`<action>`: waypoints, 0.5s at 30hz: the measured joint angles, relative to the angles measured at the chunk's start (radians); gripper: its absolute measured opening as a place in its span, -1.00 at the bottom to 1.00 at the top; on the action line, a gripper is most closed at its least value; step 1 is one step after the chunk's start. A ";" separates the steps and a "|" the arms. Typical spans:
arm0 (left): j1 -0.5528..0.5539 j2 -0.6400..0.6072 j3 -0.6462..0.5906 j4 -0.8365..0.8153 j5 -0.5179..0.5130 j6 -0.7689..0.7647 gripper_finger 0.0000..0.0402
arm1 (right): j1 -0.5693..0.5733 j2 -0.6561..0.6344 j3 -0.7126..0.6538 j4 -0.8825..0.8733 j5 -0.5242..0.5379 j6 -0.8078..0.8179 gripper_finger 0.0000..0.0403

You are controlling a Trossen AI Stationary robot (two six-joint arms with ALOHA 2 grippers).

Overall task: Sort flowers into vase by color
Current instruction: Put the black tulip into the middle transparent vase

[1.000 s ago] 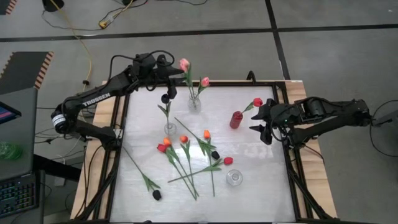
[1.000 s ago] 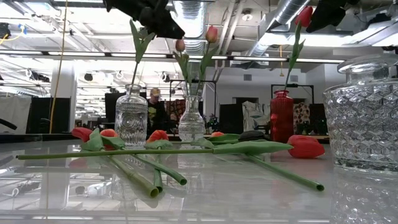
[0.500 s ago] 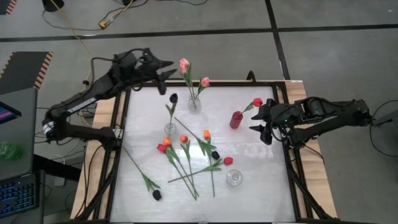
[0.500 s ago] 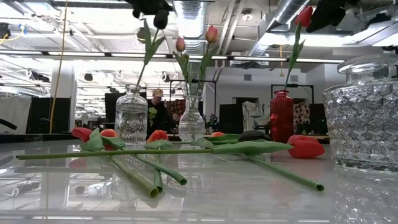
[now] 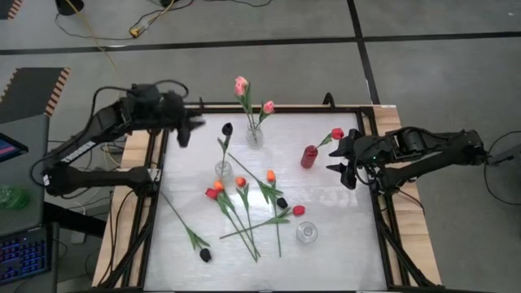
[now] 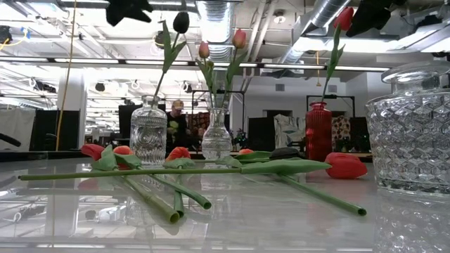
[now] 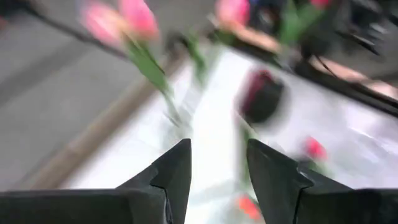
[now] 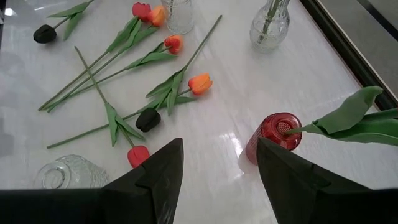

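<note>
left gripper (image 5: 186, 130) empty, parted, at table (image 5: 342, 252) edge; right gripper (image 5: 348, 159) wide, by red vase (image 5: 308, 156).

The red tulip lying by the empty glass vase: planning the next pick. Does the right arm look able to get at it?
Probably yes. The right gripper hangs open by the red vase; the red tulip lies in the open beside the empty glass vase, with nothing over its head.
</note>
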 joint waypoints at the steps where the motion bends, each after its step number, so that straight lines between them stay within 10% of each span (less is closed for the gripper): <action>1: -0.025 0.001 0.000 -0.038 0.029 -0.030 -0.29 | 0.000 0.000 0.000 0.000 0.000 0.000 0.14; 6: -0.212 0.024 0.000 -0.090 0.085 -0.103 -0.29 | 0.000 0.000 0.000 0.000 0.000 0.000 0.14; 15: -0.532 0.109 -0.001 -0.046 -0.106 -0.111 -0.30 | 0.000 0.000 0.000 0.000 0.000 0.000 0.14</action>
